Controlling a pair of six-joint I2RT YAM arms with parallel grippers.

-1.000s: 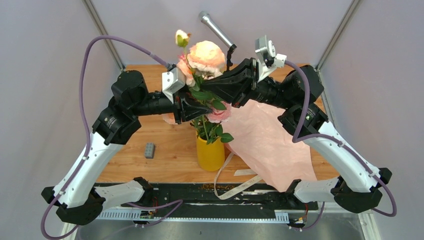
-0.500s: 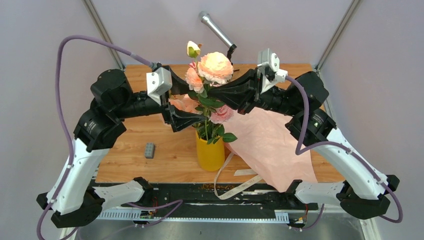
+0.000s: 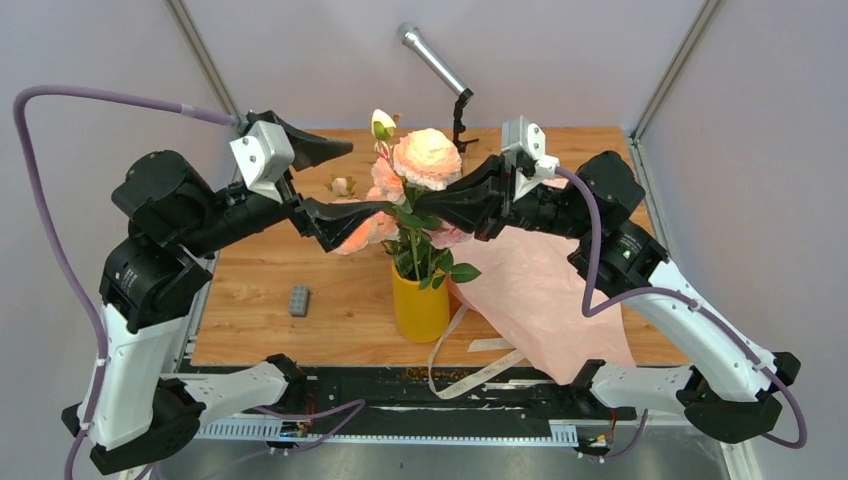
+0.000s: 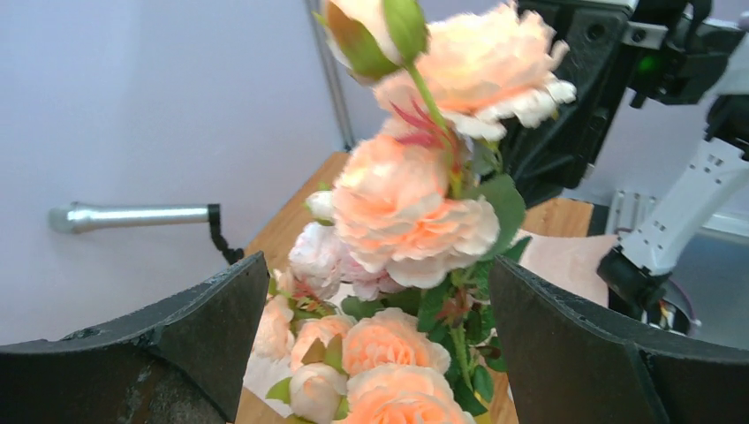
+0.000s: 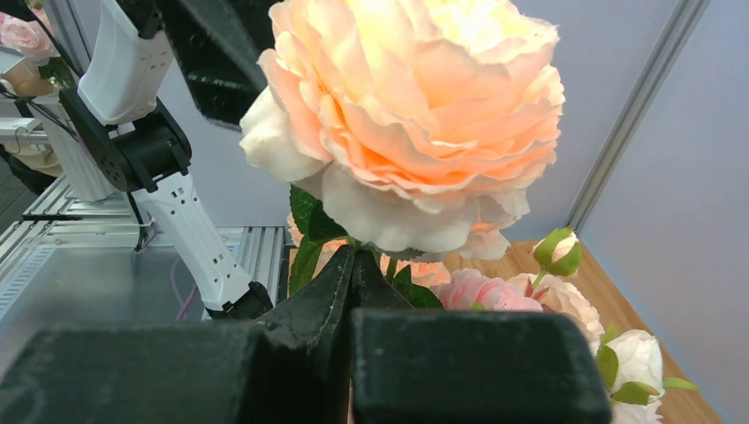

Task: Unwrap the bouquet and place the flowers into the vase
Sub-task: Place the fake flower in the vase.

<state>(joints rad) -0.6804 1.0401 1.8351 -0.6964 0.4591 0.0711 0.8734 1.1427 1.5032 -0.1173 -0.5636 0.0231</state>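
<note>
The flowers, a bunch of pink and peach roses with buds, green leaves and thin green stems, stand upright with their stems down in the tall, smooth yellow vase. The vase sits near the middle of the light wooden counter. The blooms rise well above its mouth. The largest peach rose is on top, with a green-and-cream bud just to its left.

The right gripper reaches in from the right at bloom height. Its black fingers are clenched together, the tips pinched on the stem directly under the largest rose. In the right wrist view that bloom sits just above the fingertips, with leaves beside the seam.

The left gripper is to the left of the bunch, its fingers spread wide and released, grasping nothing. From above, one finger points over the far part of the counter, clear of the blooms. The other lies level toward the stems; whether its tip touches a leaf cannot be told. In the left wrist view the roses stand in the gap between the two fingers, beyond their tips.

The sheet of pale pink wrapping paper lies open on the counter to the right of the vase, with a beige ribbon trailing at its near side. A small grey block lies to the left of the vase, apart from it. A silver microphone on a black stand leans at the far edge.
</note>
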